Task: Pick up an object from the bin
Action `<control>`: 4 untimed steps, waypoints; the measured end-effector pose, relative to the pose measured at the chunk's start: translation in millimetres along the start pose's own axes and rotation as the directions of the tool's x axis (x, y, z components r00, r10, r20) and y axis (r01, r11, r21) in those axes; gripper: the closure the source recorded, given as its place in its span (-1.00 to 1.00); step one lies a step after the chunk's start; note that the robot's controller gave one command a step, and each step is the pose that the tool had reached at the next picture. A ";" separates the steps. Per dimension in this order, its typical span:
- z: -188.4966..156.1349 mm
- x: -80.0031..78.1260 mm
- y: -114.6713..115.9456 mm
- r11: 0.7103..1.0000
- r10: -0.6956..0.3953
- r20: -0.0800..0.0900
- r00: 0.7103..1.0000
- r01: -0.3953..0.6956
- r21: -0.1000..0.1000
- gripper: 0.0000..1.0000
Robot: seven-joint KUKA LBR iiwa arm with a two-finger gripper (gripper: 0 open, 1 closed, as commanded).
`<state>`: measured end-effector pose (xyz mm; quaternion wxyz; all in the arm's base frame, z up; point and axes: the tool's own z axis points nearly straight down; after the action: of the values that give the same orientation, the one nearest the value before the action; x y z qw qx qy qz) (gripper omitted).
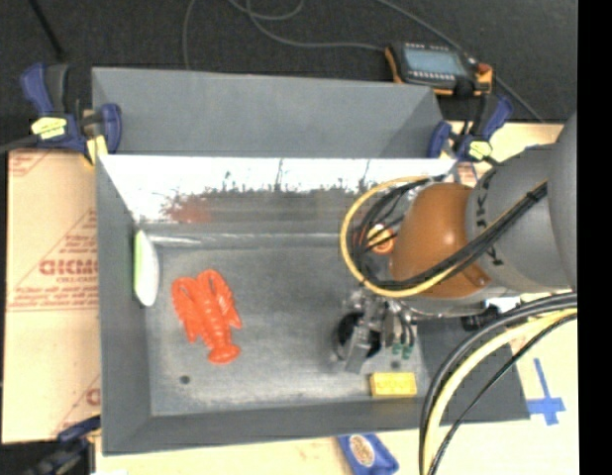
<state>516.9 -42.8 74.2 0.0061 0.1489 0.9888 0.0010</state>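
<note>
While hand (370,342) hangs near yellow block (393,384), open or closed unclear, orange lobster (207,317) well apart.

**Off-task items**

You've got an orange lobster toy (207,317) lying flat on the bin (256,117) floor, left of middle. Pale green oblong (145,267) sits against the left wall, near it, not touching. Orange-edged handheld device (432,64) lies outside, past the far rim.
</note>
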 end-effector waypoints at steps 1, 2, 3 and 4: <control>-0.9 -0.3 0.1 1.000 -0.001 -0.001 1.000 0.001 0.000 1.00; -4.8 -1.2 0.5 1.000 -0.002 -0.001 1.000 0.002 0.000 1.00; -14.2 -1.7 0.7 1.000 -0.003 0.000 1.000 0.003 -0.001 1.00; -30.2 0.4 -0.3 1.000 -0.005 -0.012 1.000 0.005 0.003 1.00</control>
<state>516.1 -43.0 104.4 -0.0002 0.1464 0.9892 0.0004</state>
